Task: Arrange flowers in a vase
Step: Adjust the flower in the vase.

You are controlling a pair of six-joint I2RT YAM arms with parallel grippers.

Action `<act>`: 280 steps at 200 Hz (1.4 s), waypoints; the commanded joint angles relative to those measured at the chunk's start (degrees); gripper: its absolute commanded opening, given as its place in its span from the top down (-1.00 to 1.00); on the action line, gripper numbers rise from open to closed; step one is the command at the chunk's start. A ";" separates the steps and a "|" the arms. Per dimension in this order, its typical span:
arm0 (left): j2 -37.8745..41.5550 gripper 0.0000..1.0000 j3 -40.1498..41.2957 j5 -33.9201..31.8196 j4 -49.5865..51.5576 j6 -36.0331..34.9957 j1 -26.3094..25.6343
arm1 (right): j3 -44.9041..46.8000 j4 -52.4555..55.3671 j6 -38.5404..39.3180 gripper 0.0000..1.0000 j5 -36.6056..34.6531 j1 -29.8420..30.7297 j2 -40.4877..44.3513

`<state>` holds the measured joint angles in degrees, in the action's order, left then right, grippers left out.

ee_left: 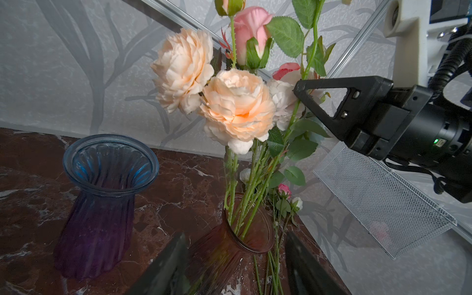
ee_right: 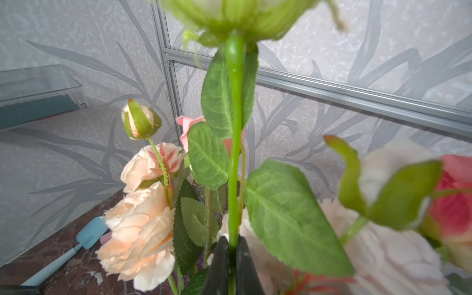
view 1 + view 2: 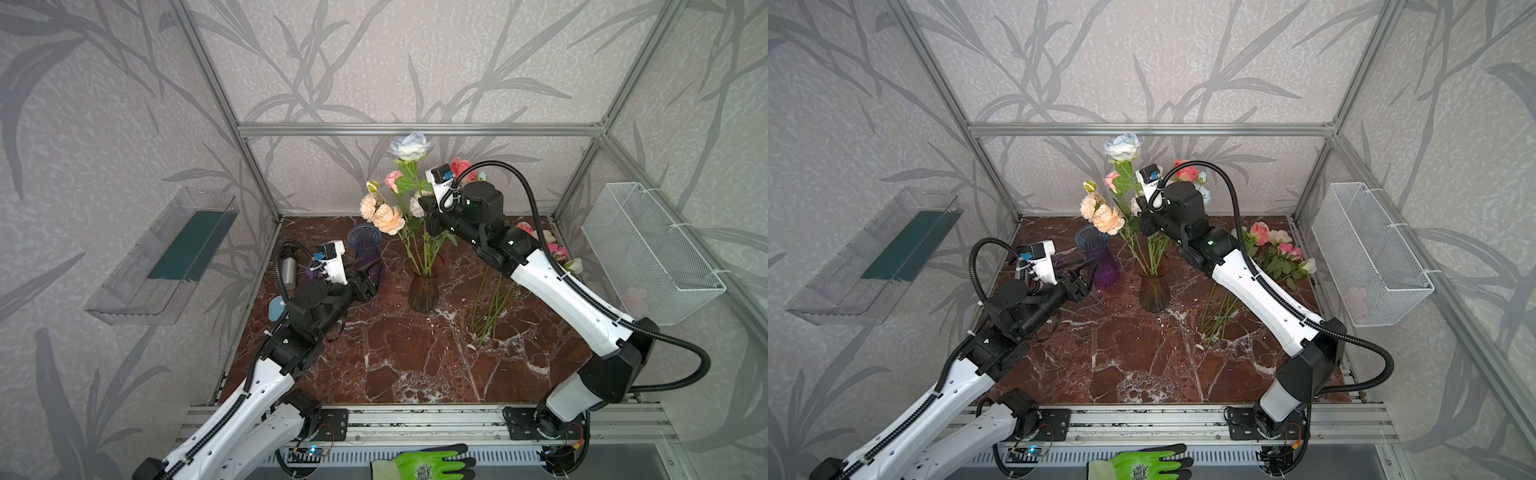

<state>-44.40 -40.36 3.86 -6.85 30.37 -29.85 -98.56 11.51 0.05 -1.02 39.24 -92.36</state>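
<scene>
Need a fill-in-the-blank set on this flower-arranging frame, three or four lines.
The right gripper grips the tallest flower by its green ____.
That flower's head is pale ____.
The blue-purple vase holds ____ flowers.
The glove at the front is ____.
Missing words: stem; blue; no; green.

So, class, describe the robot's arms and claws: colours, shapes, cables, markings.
The left arm and right arm have white shells with small holes, and black joints. A black ribbed cable runs along each. The right claw is black, with triangular open-frame fingers; the left claw shows flat black fingers. Each wrist carries a white camera mount with a blue part.
</scene>
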 commanded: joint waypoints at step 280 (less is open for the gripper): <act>-3.29 -0.30 -0.59 2.25 -2.04 1.01 0.87 | 36.13 -16.44 -5.96 0.15 -0.28 3.12 29.73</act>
<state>-46.83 -40.34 5.69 -7.75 31.07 -29.19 -64.16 -5.37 -3.55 0.10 41.87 -67.44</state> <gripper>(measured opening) 0.652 0.426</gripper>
